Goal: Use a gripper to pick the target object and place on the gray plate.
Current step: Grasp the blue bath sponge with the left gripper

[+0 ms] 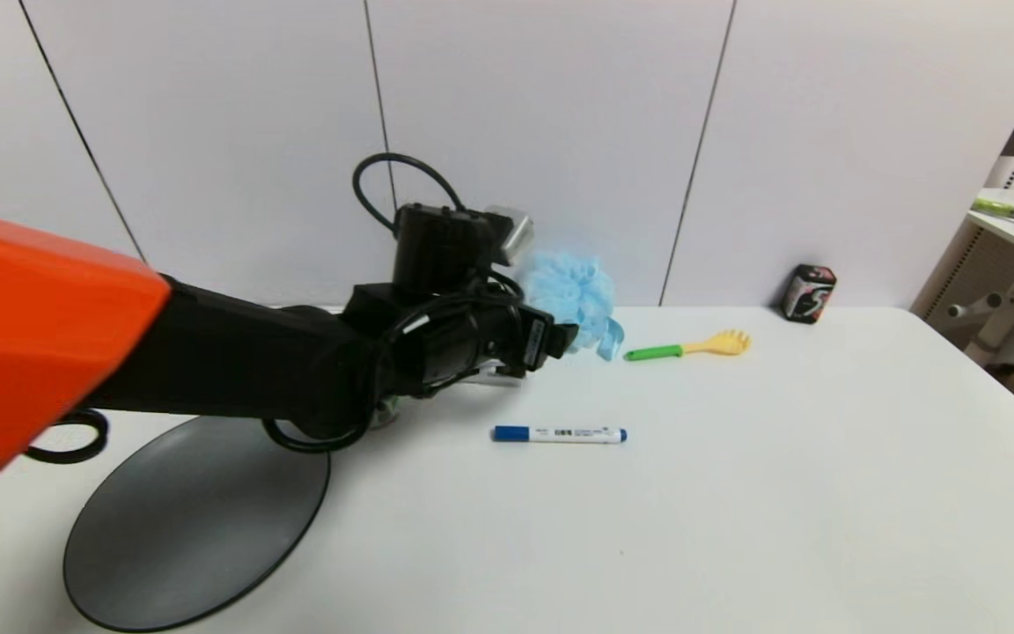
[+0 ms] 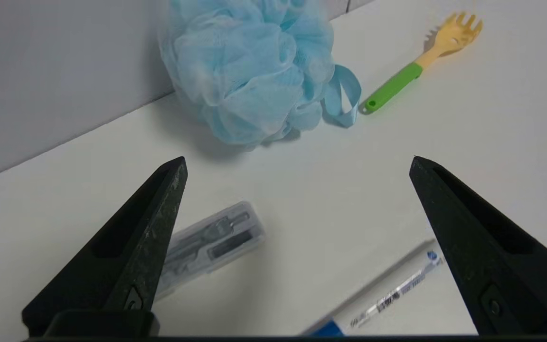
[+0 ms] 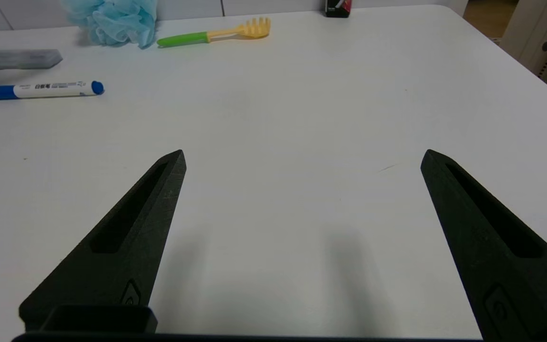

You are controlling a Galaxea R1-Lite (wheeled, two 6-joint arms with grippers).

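Left gripper (image 2: 297,161) above table (image 1: 780,493), fingers spread wide, nothing between them, blue bath pouf (image 2: 249,66) just ahead of fingertips by the wall, untouched, gray plate (image 1: 190,528) behind, under the arm, right gripper (image 3: 302,156) spread, low over bare table, well apart from pouf

On the white table (image 1: 736,493): one light-blue bath pouf (image 1: 570,295), one gray plate (image 1: 181,528), one blue-capped marker (image 1: 560,434). Also one green-handled yellow fork (image 1: 687,349), one clear plastic case (image 2: 209,244), one small dark can (image 1: 808,293). Two grippers counted, left gripper (image 2: 297,161) and right gripper (image 3: 302,154), both with fingers spread apart.
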